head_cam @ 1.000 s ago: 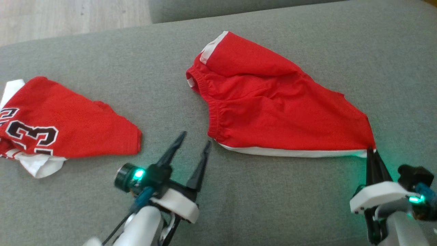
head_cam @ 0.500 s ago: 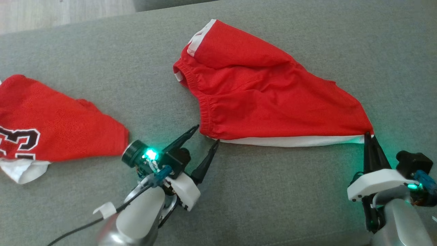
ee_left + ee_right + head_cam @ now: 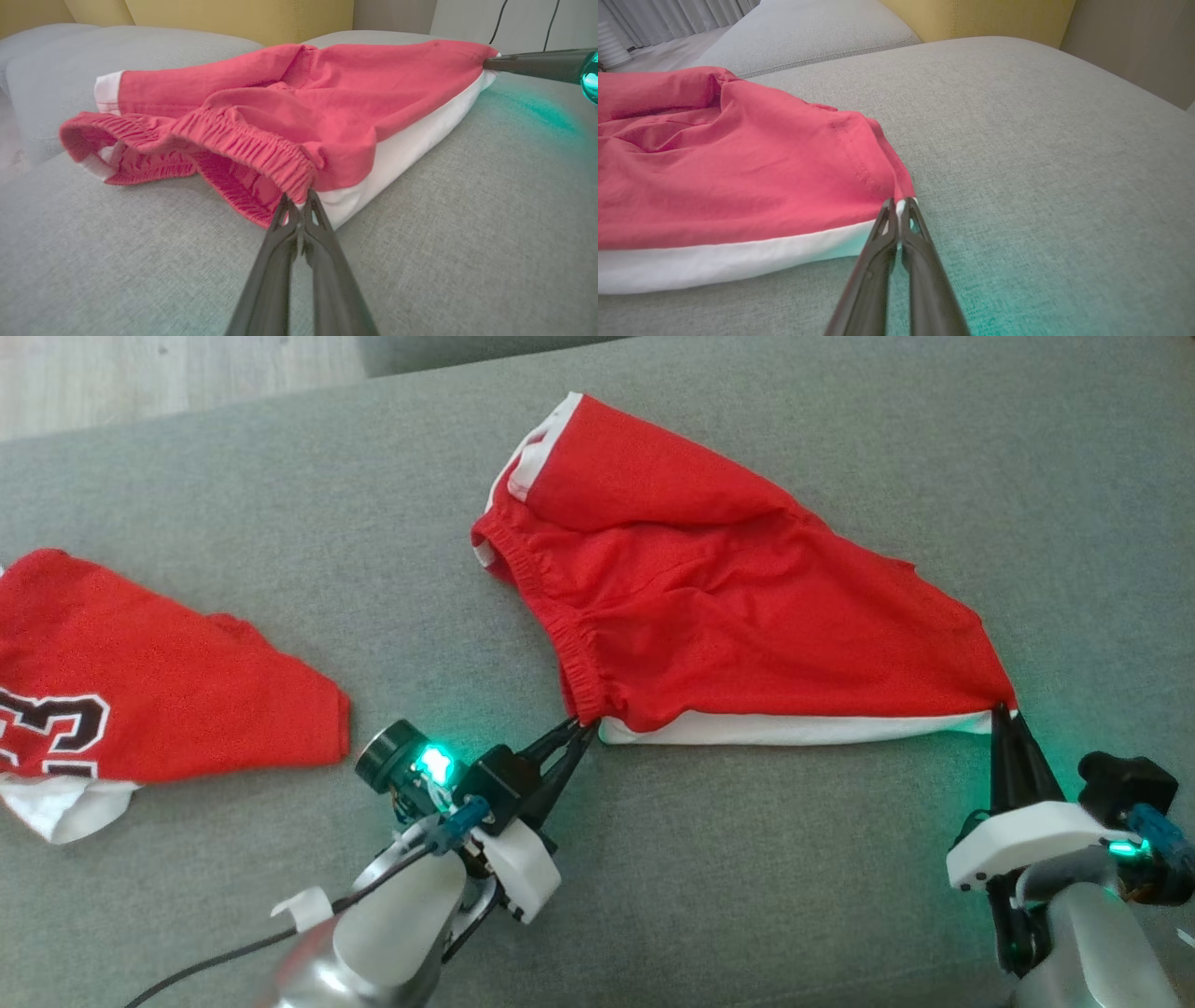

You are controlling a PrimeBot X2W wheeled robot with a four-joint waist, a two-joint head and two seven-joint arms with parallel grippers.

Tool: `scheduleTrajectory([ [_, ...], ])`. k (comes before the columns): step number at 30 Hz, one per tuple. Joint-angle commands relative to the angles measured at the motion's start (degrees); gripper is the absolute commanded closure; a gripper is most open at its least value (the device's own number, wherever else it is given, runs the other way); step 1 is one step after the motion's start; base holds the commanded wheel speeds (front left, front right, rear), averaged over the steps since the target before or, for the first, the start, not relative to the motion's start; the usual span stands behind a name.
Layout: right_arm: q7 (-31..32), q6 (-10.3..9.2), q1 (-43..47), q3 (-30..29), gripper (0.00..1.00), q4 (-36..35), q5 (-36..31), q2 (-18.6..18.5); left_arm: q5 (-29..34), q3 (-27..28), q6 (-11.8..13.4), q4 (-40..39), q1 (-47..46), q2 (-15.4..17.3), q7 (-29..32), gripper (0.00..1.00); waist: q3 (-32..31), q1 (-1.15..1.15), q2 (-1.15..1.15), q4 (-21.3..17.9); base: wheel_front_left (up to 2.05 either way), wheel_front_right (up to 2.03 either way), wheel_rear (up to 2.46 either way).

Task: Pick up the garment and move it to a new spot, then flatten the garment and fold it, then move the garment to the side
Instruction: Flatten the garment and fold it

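Note:
A pair of red shorts (image 3: 728, 616) with white trim lies spread on the grey sofa cushion (image 3: 747, 896). My left gripper (image 3: 583, 725) is shut on the near end of the elastic waistband (image 3: 261, 149); its tips (image 3: 299, 205) pinch the waistband corner in the left wrist view. My right gripper (image 3: 1005, 714) is shut on the shorts' right hem corner (image 3: 901, 198), where red cloth (image 3: 738, 177) meets the white band. The cloth runs between the two gripped corners along its white lower edge (image 3: 794, 728).
A red jersey (image 3: 159, 691) with black and white numbers lies at the left of the cushion, apart from the shorts. Pale wood floor (image 3: 140, 373) shows beyond the cushion's far left edge. A yellow backrest (image 3: 233, 18) stands behind.
My left gripper moved down and to the right to the waistband corner and went from open to shut on it. The right gripper kept its hold on the hem corner. The head camera shifted slightly.

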Motion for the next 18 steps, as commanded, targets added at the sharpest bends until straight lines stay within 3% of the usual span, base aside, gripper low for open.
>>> scheduleTrajectory([
  [1,-0.53,-0.04,-1.64,1.26,1.00,-1.39,0.29,-0.38,-0.54,1.37,0.10,-1.12,-2.25,1.38,-0.70,1.00,-0.50,0.00,0.00,0.30,0.00,0.00,0.00],
  [9,-0.67,-0.04,-1.23,1.56,1.00,-3.75,-0.26,-0.38,-1.61,2.55,0.86,-3.48,-1.65,3.04,-1.13,1.00,-3.27,0.00,0.00,1.16,0.00,0.00,0.00],
  [18,4.80,-0.04,-4.50,3.53,1.00,-14.60,-1.38,-0.38,-2.99,4.97,0.66,-10.70,-6.66,9.14,1.71,1.00,-8.09,0.00,0.00,1.81,0.00,0.00,0.00],
])
